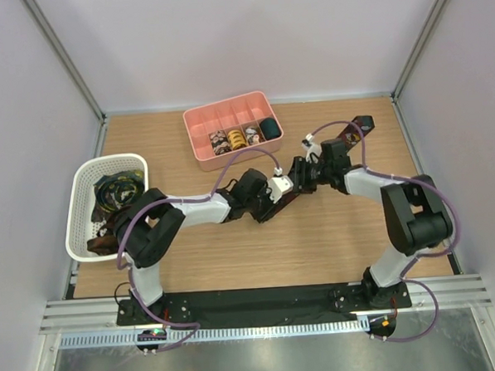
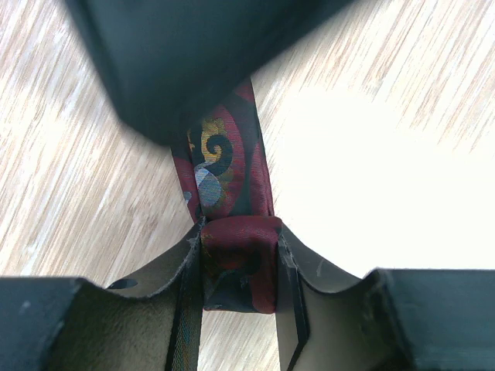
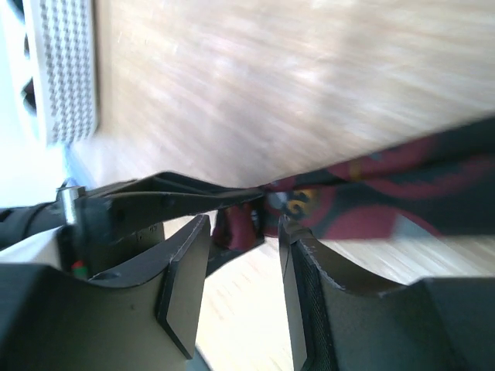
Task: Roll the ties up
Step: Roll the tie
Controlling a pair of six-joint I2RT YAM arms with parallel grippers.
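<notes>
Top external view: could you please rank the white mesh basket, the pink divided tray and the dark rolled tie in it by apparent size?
1. white mesh basket, largest
2. pink divided tray
3. dark rolled tie, by far the smallest

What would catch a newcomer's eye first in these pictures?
Mid-table, the left gripper clamps the folded end of a dark red tie, with the right gripper open around it. Behind them a pink tray holds rolled coils. A white basket at the left edge holds a tangle of more fabric.
</notes>
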